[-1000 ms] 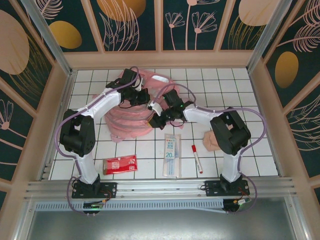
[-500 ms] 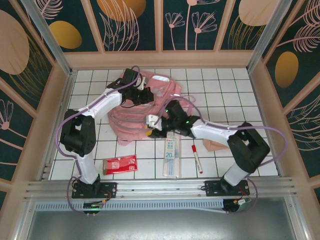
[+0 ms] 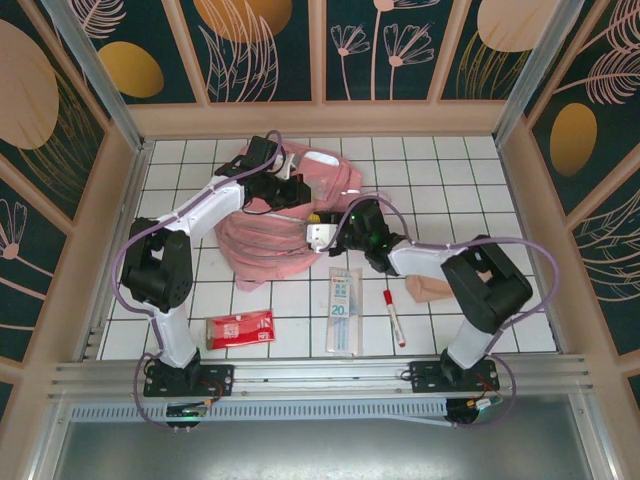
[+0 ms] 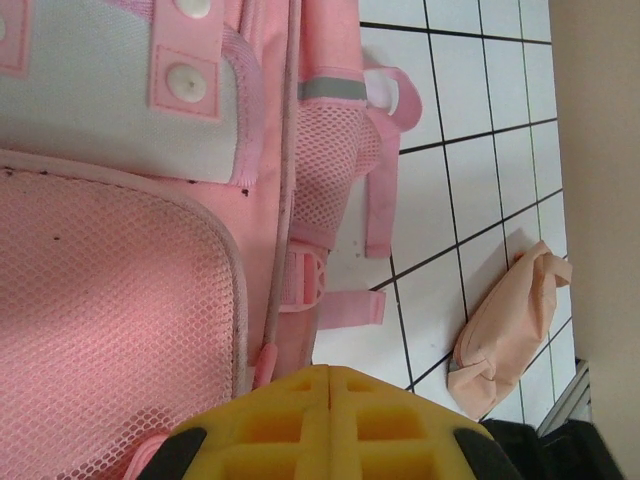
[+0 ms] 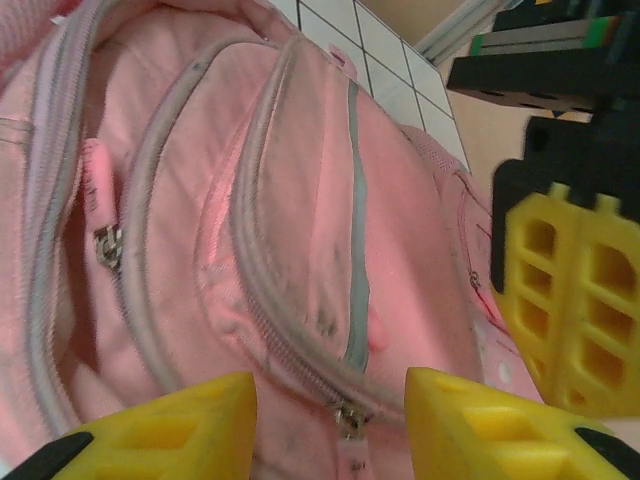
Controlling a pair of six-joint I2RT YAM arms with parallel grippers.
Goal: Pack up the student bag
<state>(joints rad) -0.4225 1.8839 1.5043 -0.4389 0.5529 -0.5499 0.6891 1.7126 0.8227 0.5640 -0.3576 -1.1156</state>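
Note:
The student bag [image 3: 272, 232], a soft pink backpack, lies flat on the white tiled table at back centre. My left gripper [image 3: 292, 190] rests over its top part with the yellow fingers [image 4: 330, 400] shut tip to tip, and nothing shows between them. My right gripper [image 3: 315, 228] is at the bag's right edge, open. In the right wrist view the bag [image 5: 300, 200] shows grey zip lines, and a metal zip pull [image 5: 347, 418] lies in the gap of my right gripper [image 5: 330, 405], untouched by either finger. The left gripper's shut fingers [image 5: 570, 300] show at the right.
A beige-pink pouch [image 3: 428, 288] lies right of the bag, also seen in the left wrist view [image 4: 510, 330]. Near the front lie a red packet [image 3: 240, 328], a clear ruler pack [image 3: 343, 310] and a red marker [image 3: 393, 317]. Wooden walls ring the table.
My right gripper went from shut to open and shifted slightly right along the bag's edge while its arm swung. The bag's fabric settled flatter. The left arm barely moved.

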